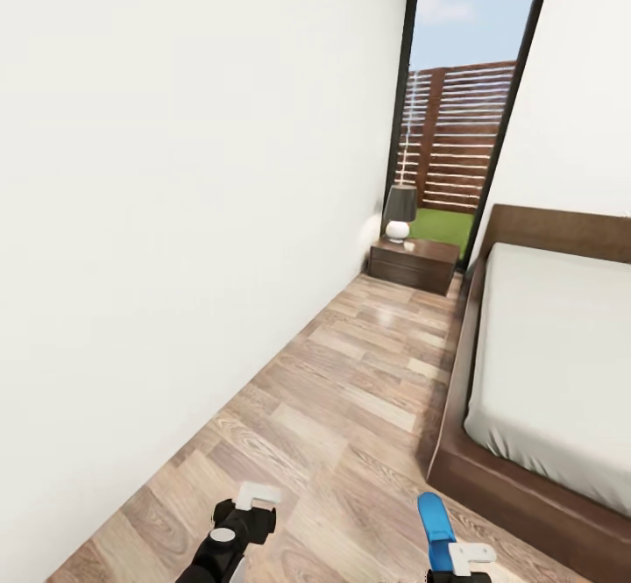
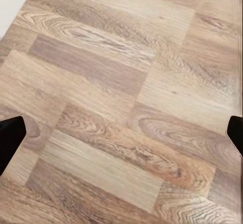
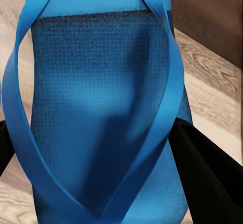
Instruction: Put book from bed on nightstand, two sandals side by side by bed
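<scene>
Right gripper [image 3: 101, 148] clenched on blue sandal [image 3: 101, 97], left gripper [image 2: 121, 133] released over floor [image 2: 126, 72], nightstand [image 1: 414, 264] ahead

Two robot arms enter from the lower edge of the head view. The left gripper [image 1: 250, 513] is glossy black with a round silver-grey disc on its wrist and a white, angular bracket-shaped tip. The right gripper [image 1: 463, 558] shows a matching white bracket. In the wrist views the fingers [image 3: 207, 176] are plain matte black — dark wedges.

wood-plank floor [image 2: 121, 102], dark fingers [image 2: 10, 135] apart
</scene>
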Controlling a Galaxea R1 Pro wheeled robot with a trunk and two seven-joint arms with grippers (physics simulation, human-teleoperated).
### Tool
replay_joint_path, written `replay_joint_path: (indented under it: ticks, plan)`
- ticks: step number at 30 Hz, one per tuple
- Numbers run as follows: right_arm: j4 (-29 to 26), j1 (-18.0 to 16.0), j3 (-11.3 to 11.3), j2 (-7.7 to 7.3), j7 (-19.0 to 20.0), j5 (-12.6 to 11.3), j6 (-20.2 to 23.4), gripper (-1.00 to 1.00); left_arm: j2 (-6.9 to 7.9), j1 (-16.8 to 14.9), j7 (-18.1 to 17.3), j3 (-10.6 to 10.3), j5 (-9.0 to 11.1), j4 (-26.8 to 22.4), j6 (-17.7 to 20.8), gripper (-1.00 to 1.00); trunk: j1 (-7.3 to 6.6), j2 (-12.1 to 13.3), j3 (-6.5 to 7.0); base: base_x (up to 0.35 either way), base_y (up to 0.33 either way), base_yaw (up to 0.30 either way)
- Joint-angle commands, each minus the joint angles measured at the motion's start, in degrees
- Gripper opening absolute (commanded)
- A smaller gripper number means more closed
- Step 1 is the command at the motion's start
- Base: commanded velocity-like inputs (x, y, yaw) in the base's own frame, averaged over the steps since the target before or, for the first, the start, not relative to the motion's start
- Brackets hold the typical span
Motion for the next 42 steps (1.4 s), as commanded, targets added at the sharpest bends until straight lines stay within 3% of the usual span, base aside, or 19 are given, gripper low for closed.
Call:
replay_joint_path:
  ticks: [1,37,40,42]
  plan:
    - [0.1,0.0,0.1,-0.02,-0.2,-0.1,-0.2,-1.0,0.03,0.0,0.4,-0.2,0.1,-0.1,0.3,1.0,0.0,0.0,-0.06,0.011,0.009,-0.293]
    - [0.1,0.0,0.1,0.06,-0.2,-0.1,-0.2,-1.0,0.03,0.0,0.4,-0.3,0.1,-0.1,-0.9,1.0,0.0,0.0,-0.06,0.001,0.001,-0.293]
    - [0.1,0.0,0.1,0.02,-0.2,-0.1,-0.2,-1.0,0.03,0.0,0.4,-1.6,0.1,-0.1,-1.1,1.0,0.0,0.0,-0.06,0.0,0.0,-0.294]
    - [0.1,0.0,0.1,0.0,-0.2,-0.1,-0.2,-1.0,0.03,0.0,0.5,-4.0,0.2,-0.2,-1.1,1.0,0.0,0.0,-0.06,0.0,0.0,-0.294]
